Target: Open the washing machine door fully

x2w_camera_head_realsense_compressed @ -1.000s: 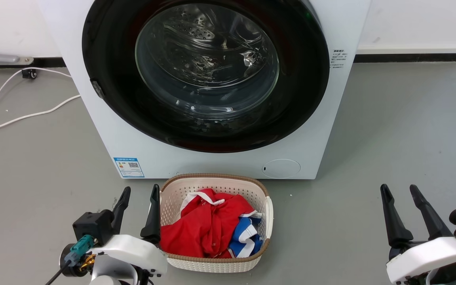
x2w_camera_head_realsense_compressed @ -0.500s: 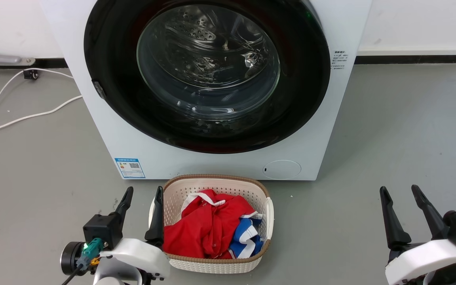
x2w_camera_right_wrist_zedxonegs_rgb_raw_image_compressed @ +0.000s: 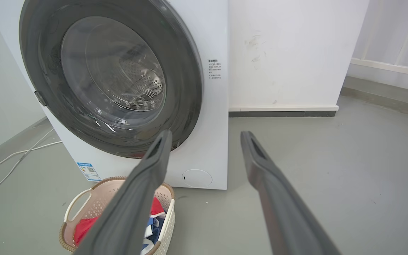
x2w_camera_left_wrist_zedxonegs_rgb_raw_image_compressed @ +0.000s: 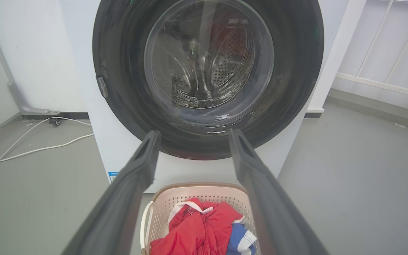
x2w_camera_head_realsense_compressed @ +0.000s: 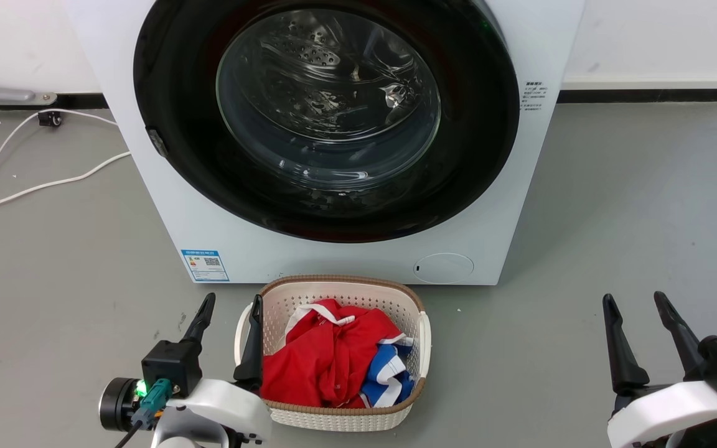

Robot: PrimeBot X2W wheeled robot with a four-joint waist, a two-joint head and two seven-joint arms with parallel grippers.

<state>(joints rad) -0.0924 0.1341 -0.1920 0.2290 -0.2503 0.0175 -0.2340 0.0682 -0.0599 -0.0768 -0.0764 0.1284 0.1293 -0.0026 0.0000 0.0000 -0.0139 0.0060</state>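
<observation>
The white washing machine (x2w_camera_head_realsense_compressed: 165,205) (x2w_camera_left_wrist_zedxonegs_rgb_raw_image_compressed: 119,156) (x2w_camera_right_wrist_zedxonegs_rgb_raw_image_compressed: 214,141) stands ahead of me against the wall. Its round glossy black door (x2w_camera_head_realsense_compressed: 178,168) (x2w_camera_left_wrist_zedxonegs_rgb_raw_image_compressed: 126,106) (x2w_camera_right_wrist_zedxonegs_rgb_raw_image_compressed: 186,78) sits flat against the front, with the clear glass bowl at its centre and a small latch tab (x2w_camera_head_realsense_compressed: 157,142) on its left rim. My left gripper (x2w_camera_head_realsense_compressed: 232,302) (x2w_camera_left_wrist_zedxonegs_rgb_raw_image_compressed: 194,134) is open and empty, low at the left beside the basket. My right gripper (x2w_camera_head_realsense_compressed: 635,298) (x2w_camera_right_wrist_zedxonegs_rgb_raw_image_compressed: 205,134) hovers open and empty at the lower right, well away from the door.
A cream laundry basket (x2w_camera_head_realsense_compressed: 284,414) holding red and blue-white clothes sits on the grey floor right in front of the machine. White cables (x2w_camera_head_realsense_compressed: 41,184) trail across the floor at the left. A white wall with a dark skirting (x2w_camera_head_realsense_compressed: 645,93) runs behind, and open floor lies to the right.
My left gripper has edged right toward the basket and my right gripper has shifted slightly right. The head view has crept a little. The door has not moved.
</observation>
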